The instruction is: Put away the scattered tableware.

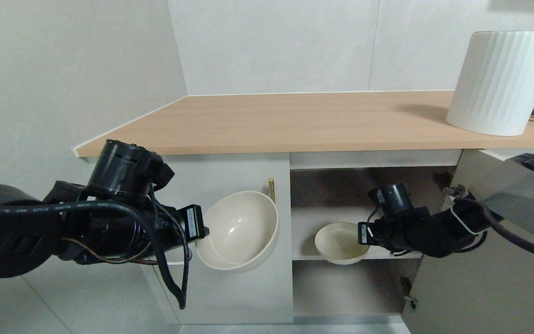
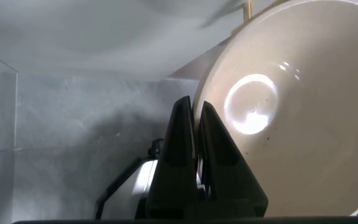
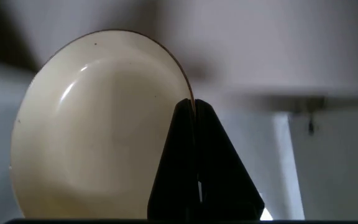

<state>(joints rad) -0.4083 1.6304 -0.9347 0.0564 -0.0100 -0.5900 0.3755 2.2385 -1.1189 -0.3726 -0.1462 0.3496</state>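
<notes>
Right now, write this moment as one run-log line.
left tool: shut on large bowl | right tool: shut on small bowl, at cabinet shelf | cabinet door: open

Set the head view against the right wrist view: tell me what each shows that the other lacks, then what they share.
Head view adds: the light wooden countertop, the white ribbed cylindrical container standing on it, and the left gripper shut on the rim of a large cream bowl in front of the closed white cabinet door.
Right wrist view adds: a close look at the black fingers pinched on the thin rim of the small cream bowl.
Shared: the right gripper shut on that small bowl, in the open cabinet.
</notes>
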